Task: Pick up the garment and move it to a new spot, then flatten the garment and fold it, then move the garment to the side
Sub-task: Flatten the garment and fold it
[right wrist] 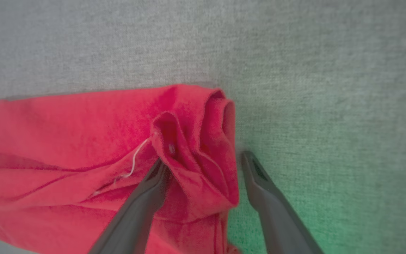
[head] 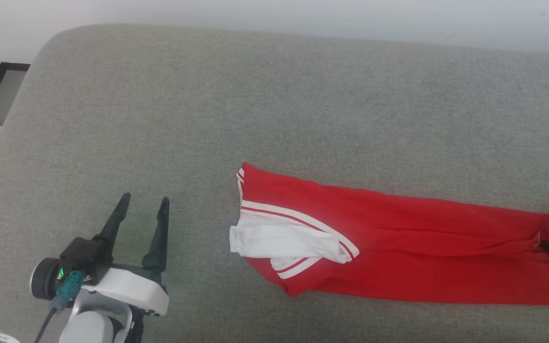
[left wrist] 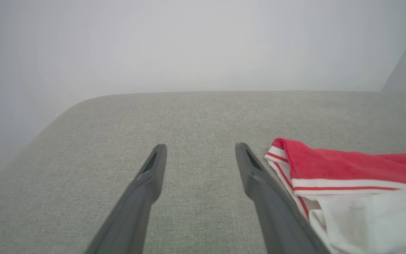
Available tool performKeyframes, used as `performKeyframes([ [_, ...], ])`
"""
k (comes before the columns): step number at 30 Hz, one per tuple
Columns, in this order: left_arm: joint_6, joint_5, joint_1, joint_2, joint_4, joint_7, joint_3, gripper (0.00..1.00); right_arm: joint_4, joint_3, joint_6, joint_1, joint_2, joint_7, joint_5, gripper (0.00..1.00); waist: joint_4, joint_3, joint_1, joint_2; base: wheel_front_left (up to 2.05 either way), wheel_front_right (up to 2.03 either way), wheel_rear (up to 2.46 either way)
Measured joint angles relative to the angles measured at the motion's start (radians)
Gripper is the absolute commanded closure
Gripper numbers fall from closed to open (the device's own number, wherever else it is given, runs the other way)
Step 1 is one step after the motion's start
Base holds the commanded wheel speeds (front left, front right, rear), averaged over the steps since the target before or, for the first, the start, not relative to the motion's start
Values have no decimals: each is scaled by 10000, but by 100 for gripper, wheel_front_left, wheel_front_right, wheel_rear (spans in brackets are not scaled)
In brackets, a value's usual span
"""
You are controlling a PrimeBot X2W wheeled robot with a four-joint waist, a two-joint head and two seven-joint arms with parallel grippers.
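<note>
Small bright red thin-fabric garment with white striped ends, laid out long on a grey woven cushion
Its long axis runs left to right, with the crumpled white end pointing at the wide-open left tool just beside it. The right tool, also spread, straddles the bunched red end. Flattening looks half done, I'd say; folding and shifting aside remain.

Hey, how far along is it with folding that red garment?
The garment already lies stretched out along the grey cushion, its white sleeve tucked over. Right now the right gripper is open astride the bunched red end. The left gripper is open beside the sleeve, holding nothing. Folding and moving it aside look undone.
</note>
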Motion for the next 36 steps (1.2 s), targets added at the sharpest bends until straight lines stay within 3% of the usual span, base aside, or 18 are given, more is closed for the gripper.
performKeyframes([
  [1,-15,96,11,-29,59,0,50,0,81,-27,0,-74,84,46,-88,47,-3,22,-1,0,0,0,0],
  [2,-40,151,12,-54,98,0,127,0,119,-31,-10,-146,146,121,-174,82,-7,42,0,0,0,0,0],
  [3,-42,150,12,-94,136,0,219,0,140,-40,-19,-219,196,186,-259,100,-21,59,0,0,0,0,0],
  [13,-98,286,140,10,-17,0,531,0,98,-1034,31,-341,518,-157,-433,100,-517,181,0,0,0,0,0],
  [28,-98,242,158,215,-330,0,564,0,591,-3417,13,-105,-1266,-1204,-1172,100,-1388,418,0,0,0,0,0],
  [36,-98,242,159,113,-291,0,516,0,-598,-3170,4,348,-811,-819,-1569,100,-1502,200,-1,0,0,0,0],
])
